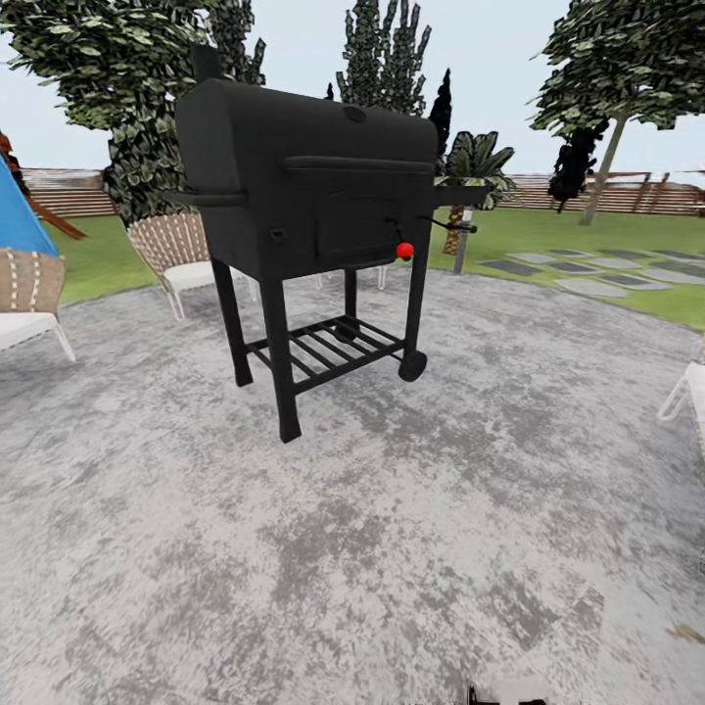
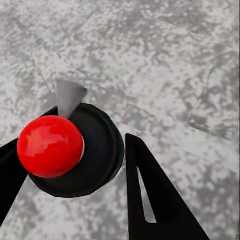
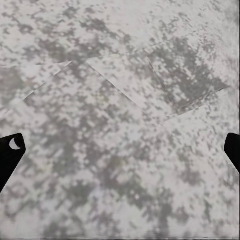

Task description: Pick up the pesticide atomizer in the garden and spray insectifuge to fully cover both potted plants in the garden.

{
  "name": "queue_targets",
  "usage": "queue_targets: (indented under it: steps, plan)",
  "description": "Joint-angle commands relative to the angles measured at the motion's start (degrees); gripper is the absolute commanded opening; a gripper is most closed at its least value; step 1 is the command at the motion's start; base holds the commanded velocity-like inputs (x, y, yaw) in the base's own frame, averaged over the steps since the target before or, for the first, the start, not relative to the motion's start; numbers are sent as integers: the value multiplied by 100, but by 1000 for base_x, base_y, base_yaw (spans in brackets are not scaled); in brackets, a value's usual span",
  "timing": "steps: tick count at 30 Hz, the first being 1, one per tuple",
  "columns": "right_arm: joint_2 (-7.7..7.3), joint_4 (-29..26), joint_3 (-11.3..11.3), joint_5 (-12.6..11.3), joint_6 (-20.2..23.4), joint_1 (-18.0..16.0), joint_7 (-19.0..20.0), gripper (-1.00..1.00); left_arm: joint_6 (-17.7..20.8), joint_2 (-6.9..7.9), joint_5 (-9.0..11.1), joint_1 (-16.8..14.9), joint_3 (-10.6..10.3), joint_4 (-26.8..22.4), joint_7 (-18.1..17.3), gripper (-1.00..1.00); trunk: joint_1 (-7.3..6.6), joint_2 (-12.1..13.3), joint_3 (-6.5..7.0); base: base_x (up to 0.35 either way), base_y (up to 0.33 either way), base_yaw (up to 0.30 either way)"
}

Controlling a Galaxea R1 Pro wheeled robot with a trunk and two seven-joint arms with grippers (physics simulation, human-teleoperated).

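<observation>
The pesticide atomizer (image 2: 75, 150) shows in the left wrist view from above: a glossy red ball cap on a round black body with a grey nozzle. My left gripper (image 2: 72, 150) is shut on it, one black finger on each side, over the grey patio (image 2: 170, 60). In the right wrist view my right gripper (image 3: 120, 155) is open, its fingertips far apart with only paving between them. The potted plants are out of view. The garden's lawn (image 1: 587, 230) and fence (image 1: 627, 196) lie beyond the patio.
A black barbecue grill (image 1: 313, 215) with a red knob (image 1: 404, 251) stands straight ahead on the paved patio (image 1: 372, 529). Woven chairs (image 1: 176, 250) sit behind it and at the left (image 1: 24, 294). Grey stepping stones (image 1: 597, 274) cross the lawn at right.
</observation>
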Motion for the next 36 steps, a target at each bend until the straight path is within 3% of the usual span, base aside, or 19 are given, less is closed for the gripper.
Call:
queue_targets:
  steps: [1,14,36]
  plan:
    - [2,7,47,-11,-6,-5,-40,100,-15,0,17,-1,-43,-2,25,-100,-1,-2,-5,0,0,-266]
    - [2,7,47,-11,-6,-5,-40,100,-6,-2,13,0,-30,2,32,-100,-1,-2,-5,223,51,-266]
    - [2,12,48,-11,-5,-5,-40,100,-6,1,13,0,-34,5,26,-100,-1,-2,-5,297,201,-266]
